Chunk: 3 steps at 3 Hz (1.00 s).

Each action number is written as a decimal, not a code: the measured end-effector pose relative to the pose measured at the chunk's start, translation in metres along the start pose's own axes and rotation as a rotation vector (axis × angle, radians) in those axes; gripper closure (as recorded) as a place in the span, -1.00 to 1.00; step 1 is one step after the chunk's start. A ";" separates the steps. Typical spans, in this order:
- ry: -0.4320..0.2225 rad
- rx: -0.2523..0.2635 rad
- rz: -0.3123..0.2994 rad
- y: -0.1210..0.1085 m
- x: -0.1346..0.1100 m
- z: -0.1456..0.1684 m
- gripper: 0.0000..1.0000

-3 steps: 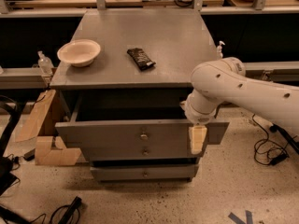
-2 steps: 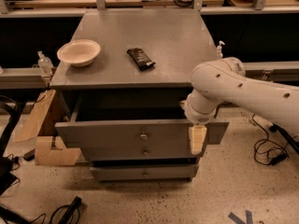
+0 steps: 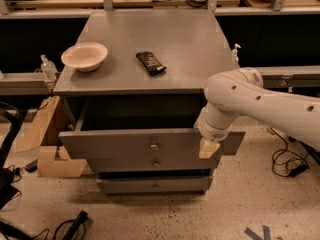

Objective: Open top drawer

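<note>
So the top drawer (image 3: 110, 144) is pulled out of the grey cabinet (image 3: 150, 34), hanging forward over the two smaller fronts below; its flat grey panel faces the camera with the little round knob (image 3: 154, 146) about mid-panel; the inside of the box is too dark to make anything out.

The gripper (image 3: 209, 148) sits at the right part of that panel, right of the knob, with a tan tip showing against the panel's lower edge; most of it is hidden behind the fat white wrist of the arm (image 3: 250, 99), which comes in from the right side; honestly can't tell whether it's clamped on anything or loose.

Under the open drawer you've got the middle drawer front (image 3: 125, 164) with its own knob, then the bottom drawer front (image 3: 125, 185) closest to the floor; both look pushed in.

On top of the cabinet: a pale bowl (image 3: 84, 55) near the left edge, and a dark snack bar (image 3: 151, 62) lying at an angle more toward the middle; the two are well apart.

Left of the cabinet there's cardboard (image 3: 50, 161) on the floor; a small clear bottle (image 3: 47, 66) stands on the rail behind it; some cables (image 3: 290, 164) trail on the floor at the right.
</note>
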<state>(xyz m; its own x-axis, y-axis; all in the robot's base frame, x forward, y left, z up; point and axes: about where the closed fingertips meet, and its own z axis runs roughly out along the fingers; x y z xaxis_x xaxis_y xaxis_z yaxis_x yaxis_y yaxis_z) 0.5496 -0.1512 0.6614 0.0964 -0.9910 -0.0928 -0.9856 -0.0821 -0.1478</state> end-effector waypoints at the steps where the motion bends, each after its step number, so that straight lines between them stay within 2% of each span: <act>1: 0.005 -0.044 0.059 0.035 0.002 0.000 0.44; 2: 0.005 -0.047 0.063 0.036 0.002 -0.006 0.91; 3: 0.005 -0.047 0.063 0.035 0.001 -0.014 1.00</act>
<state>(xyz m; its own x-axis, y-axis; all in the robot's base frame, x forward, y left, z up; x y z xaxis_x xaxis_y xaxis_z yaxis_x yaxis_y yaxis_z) 0.5130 -0.1564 0.6701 0.0330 -0.9948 -0.0958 -0.9952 -0.0239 -0.0953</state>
